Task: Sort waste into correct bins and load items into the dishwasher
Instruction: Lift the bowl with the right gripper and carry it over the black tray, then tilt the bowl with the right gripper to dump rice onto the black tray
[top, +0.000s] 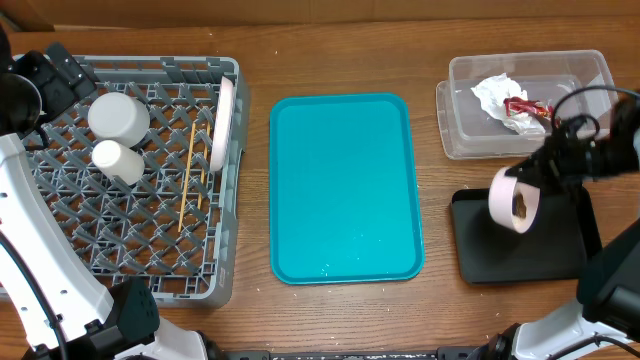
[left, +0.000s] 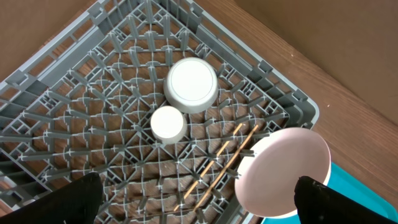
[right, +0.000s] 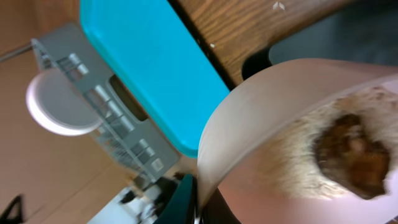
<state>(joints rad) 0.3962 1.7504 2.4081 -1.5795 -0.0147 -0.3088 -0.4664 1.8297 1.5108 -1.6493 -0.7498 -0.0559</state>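
Note:
My right gripper (top: 545, 165) is shut on the rim of a small white bowl (top: 513, 198), held tipped on its side over the black tray (top: 520, 240). Brown food scraps and rice grains (right: 351, 152) cling inside the bowl (right: 273, 124). The clear tub (top: 530, 100) holds the crumpled napkin (top: 497, 95) and red wrapper (top: 525, 107). The grey dish rack (top: 130, 170) holds an upturned bowl (top: 119, 116), a cup (top: 117, 160), chopsticks (top: 190, 175) and a plate (top: 221, 124) on edge. My left gripper (left: 199, 202) is open above the rack (left: 74, 124), holding nothing.
The teal serving tray (top: 345, 185) lies between the rack and the bins and is bare. The black tray sits just in front of the clear tub at the right. Wooden table surface surrounds everything.

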